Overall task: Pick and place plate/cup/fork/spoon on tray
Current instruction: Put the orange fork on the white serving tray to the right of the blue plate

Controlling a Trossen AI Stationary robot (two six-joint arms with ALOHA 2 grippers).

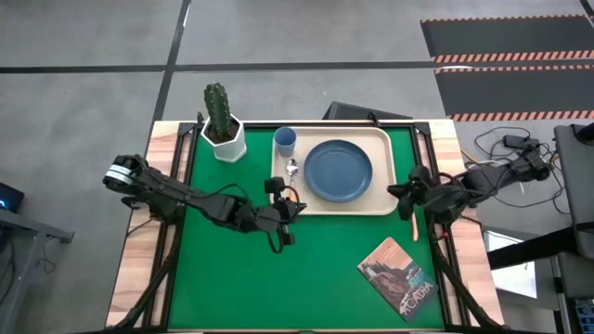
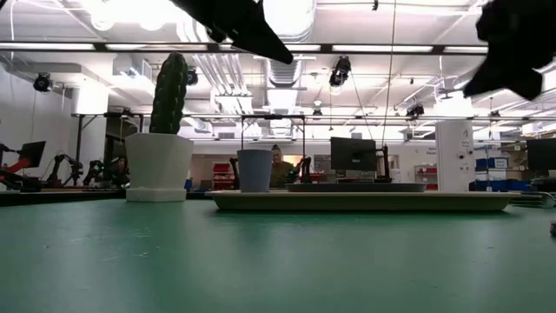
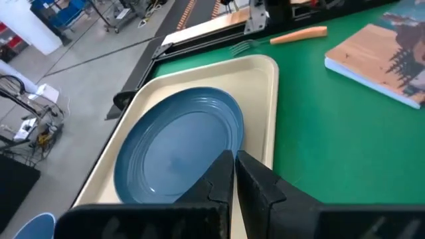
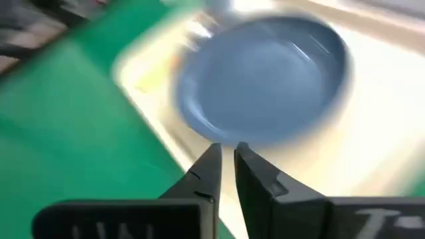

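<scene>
1. Hovering above the mat (image 1: pixel 278 278) just off the tray's (image 1: pixel 382 139) near left corner, the left gripper (image 1: pixel 280 199) has its fingers (image 3: pixel 222 174) closed together on nothing, as the left wrist view shows.
2. Just beyond that gripper, the spoon (image 1: pixel 291 169) lies inside the tray's left edge, bowl visible, handle running back toward the gripper; I cannot tell whether they touch.
3. Farther along the same edge, the cup (image 1: pixel 285 141) stands upright in the tray's far left corner.
4. To the left gripper's right, the plate (image 1: pixel 338 170) sits flat in the tray's middle.
5. The right gripper (image 1: pixel 406 193) is at the tray's right rim, pointing at the plate. Its fingers (image 4: pixel 207 174) are nearly together with a thin gap, holding nothing.
6. The fork (image 1: pixel 414 225) lies on the mat just beside the right gripper, outside the tray's near right corner, handle pointing away from the tray.
7. A cactus pot (image 1: pixel 225 139) stands left of the tray, beyond the left gripper.
8. A book (image 1: pixel 397 276) lies on the mat well clear of both grippers.
</scene>
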